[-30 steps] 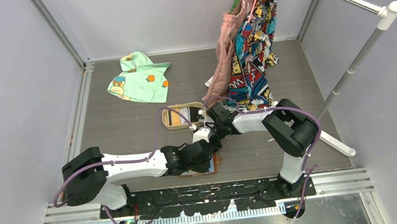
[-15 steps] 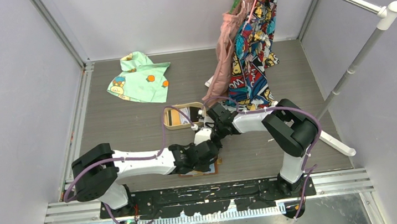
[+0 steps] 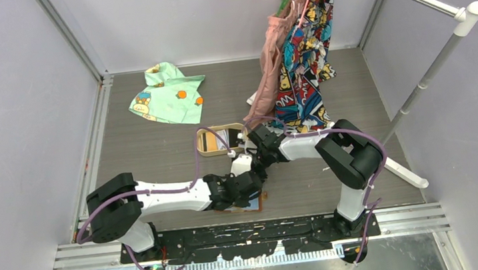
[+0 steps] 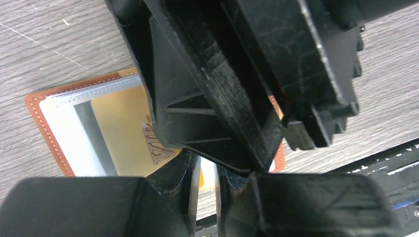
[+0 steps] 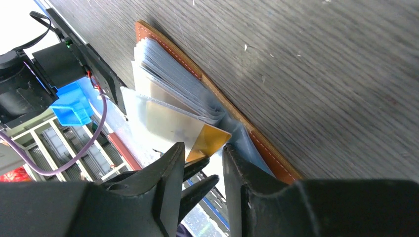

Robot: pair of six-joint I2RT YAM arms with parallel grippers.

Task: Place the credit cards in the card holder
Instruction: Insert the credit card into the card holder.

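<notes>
Jaws of left gripper show only a slit; can't tell if they pinch anything. Card holder is stitched brown leather, lying open on the woodgrain table at its near edge. Only the right wrist view shows the clear sleeves fanned, with the gold card corner at right gripper, its jaws parted and gripping nothing.

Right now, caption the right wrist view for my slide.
Right gripper, jaws apart, at the corner of a gold card protruding from the open card holder.

Orange-brown card holder with white stitching; golden-yellow card.
</notes>
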